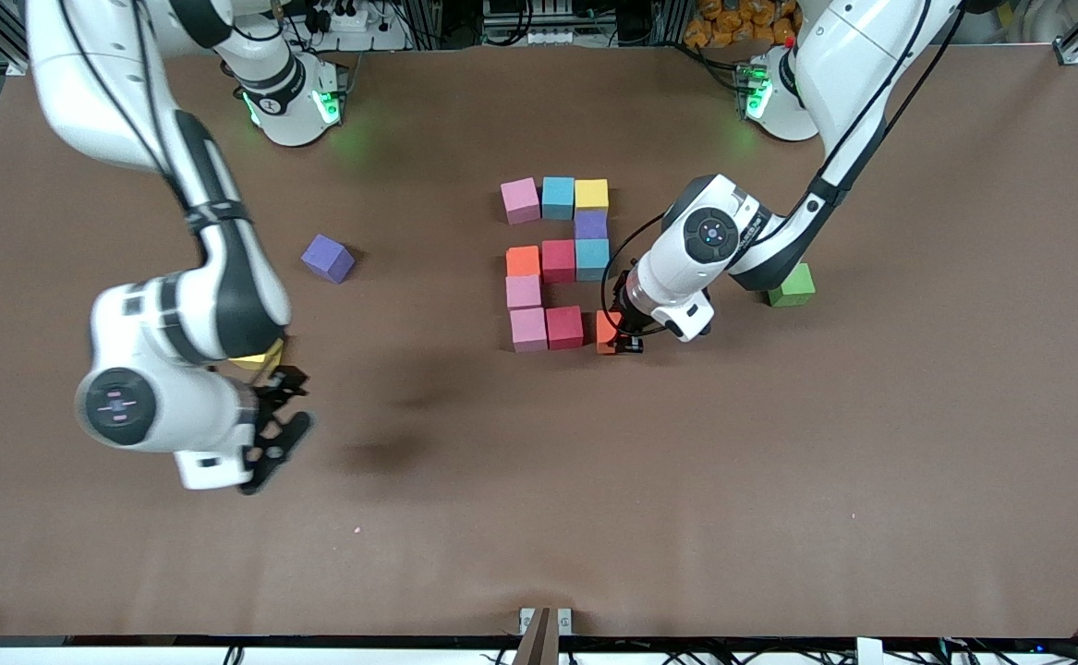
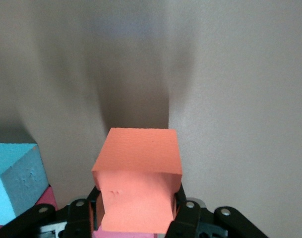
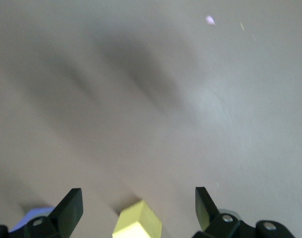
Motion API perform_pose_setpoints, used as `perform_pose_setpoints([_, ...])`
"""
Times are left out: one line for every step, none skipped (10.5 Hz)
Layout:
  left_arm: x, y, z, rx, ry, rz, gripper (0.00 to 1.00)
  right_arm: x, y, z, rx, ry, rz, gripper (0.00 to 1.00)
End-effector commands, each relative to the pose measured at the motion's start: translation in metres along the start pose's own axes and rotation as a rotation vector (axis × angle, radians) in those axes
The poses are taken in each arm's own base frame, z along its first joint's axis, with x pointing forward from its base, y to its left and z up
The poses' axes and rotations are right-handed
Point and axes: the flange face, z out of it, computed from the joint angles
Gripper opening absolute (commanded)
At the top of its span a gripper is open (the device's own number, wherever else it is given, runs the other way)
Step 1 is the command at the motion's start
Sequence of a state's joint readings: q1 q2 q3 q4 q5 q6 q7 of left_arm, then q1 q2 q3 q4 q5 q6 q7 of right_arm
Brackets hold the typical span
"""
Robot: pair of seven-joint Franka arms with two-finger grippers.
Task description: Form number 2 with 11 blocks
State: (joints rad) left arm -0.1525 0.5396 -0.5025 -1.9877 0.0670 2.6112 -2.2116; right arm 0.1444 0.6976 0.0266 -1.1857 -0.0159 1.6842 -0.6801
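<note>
Ten blocks stand touching in a blocky figure at mid-table: pink, cyan and yellow in the row nearest the bases, a purple one, then orange, red and cyan, a pink one, then pink and red. My left gripper is shut on an orange block right beside that red one, at the end of the row nearest the camera. In the left wrist view the orange block fills the gripper, with a cyan block beside it. My right gripper hangs open toward the right arm's end, holding nothing.
A loose yellow cube lies half hidden under the right arm, and it shows between the open fingers in the right wrist view. A loose purple cube lies closer to the bases. A green cube sits by the left arm.
</note>
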Motion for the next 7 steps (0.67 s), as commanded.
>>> perform_pose_setpoints([0.001,-0.010,0.005,-0.022,-0.009,-0.026,0.25,-0.048,-0.004,0.000,0.038,-0.050,0.140,1.00])
perform_pose_setpoints([0.000,-0.012,0.007,-0.024,-0.014,-0.024,0.25,-0.063,-0.010,0.001,0.047,-0.071,0.174,1.00])
perform_pose_setpoints([0.001,-0.014,0.008,-0.031,-0.020,-0.024,0.25,-0.077,-0.018,0.002,0.056,-0.088,0.223,1.00])
perform_pose_setpoints([0.001,-0.015,0.009,-0.036,-0.025,-0.024,0.25,-0.091,-0.033,0.002,0.064,-0.108,0.260,1.00])
perform_pose_setpoints([-0.002,-0.017,0.011,-0.036,-0.028,-0.025,0.25,-0.106,-0.048,0.003,0.068,-0.127,0.310,1.00])
perform_pose_setpoints([-0.002,-0.017,0.013,-0.039,-0.033,-0.034,0.25,-0.120,-0.060,0.002,0.071,-0.141,0.355,1.00])
perform_pose_setpoints([-0.002,-0.019,0.016,-0.036,-0.035,-0.032,0.25,-0.133,-0.072,0.004,0.073,-0.151,0.378,1.00])
